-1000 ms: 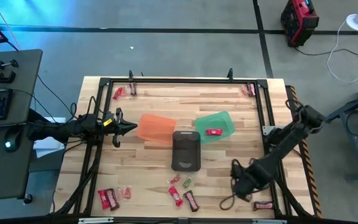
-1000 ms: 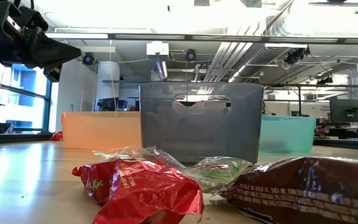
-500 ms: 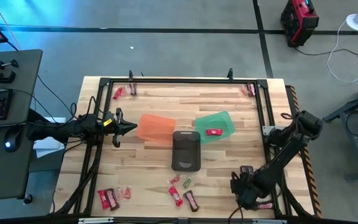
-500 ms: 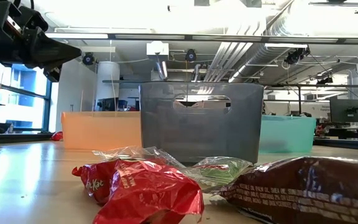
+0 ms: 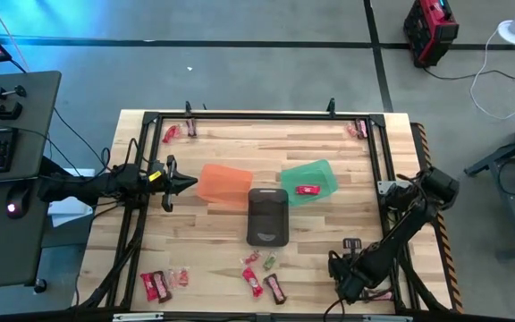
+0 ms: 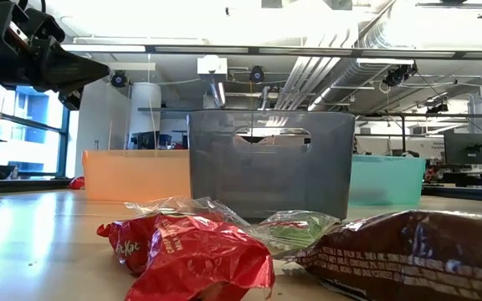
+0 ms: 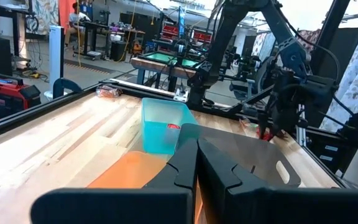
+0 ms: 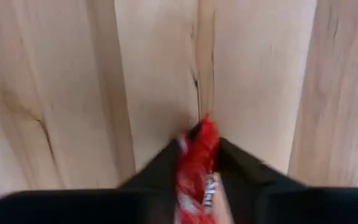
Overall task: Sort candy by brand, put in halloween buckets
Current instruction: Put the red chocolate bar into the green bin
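Observation:
Three buckets stand mid-table: orange, green with a red candy inside, and dark grey. Candy lies in groups on the wood: near left, near middle, far left, far right. My right gripper points down at the near right corner, shut on a red-wrapped candy. My left gripper hangs shut and level just left of the orange bucket, touching nothing. My right gripper pinches the red wrapper between its two fingers. It comes from above, pointing down at the wood. The wrapper's crinkled end sticks out past the fingertips. Whether the candy is clear of the table, I cannot tell.
A black frame rail runs around the tabletop. In the low view a red wrapper and a brown bar lie close to the camera, before the grey bucket. Bare wood lies between the buckets and the right rail.
My right gripper has gone toward the table's near edge and down to the wood at the near right corner, rolling its wrist on the way. The left arm and the buckets have kept still.

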You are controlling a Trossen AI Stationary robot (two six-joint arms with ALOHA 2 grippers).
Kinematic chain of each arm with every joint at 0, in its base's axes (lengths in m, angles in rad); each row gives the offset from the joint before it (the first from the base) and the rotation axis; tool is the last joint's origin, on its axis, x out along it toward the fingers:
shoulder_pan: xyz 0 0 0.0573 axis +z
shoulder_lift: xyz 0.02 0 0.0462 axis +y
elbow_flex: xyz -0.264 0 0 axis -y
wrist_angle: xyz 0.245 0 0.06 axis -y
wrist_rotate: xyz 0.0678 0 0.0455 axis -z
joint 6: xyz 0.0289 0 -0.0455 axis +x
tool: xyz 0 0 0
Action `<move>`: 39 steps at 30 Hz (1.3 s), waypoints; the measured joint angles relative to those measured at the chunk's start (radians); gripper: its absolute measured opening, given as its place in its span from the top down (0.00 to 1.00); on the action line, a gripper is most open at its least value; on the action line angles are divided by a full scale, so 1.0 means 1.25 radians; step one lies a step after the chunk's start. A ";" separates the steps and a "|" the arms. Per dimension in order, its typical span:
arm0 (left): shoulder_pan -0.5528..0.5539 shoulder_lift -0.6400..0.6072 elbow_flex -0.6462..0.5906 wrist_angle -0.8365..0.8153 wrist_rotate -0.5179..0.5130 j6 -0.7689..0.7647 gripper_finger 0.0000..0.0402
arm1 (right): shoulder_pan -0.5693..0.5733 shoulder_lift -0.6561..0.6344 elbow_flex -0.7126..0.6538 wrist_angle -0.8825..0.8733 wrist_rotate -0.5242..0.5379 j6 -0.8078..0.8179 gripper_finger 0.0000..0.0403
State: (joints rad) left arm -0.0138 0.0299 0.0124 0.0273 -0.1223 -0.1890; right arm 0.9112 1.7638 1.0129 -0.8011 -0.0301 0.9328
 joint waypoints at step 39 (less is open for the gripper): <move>0.000 0.000 0.000 0.000 0.000 0.000 1.00 | -0.750 -0.212 0.107 -0.008 0.176 -0.390 0.68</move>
State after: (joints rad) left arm -0.0136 0.0299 0.0124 0.0277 -0.1223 -0.1886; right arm -0.0267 1.4986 1.1461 -0.8105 0.1896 0.4454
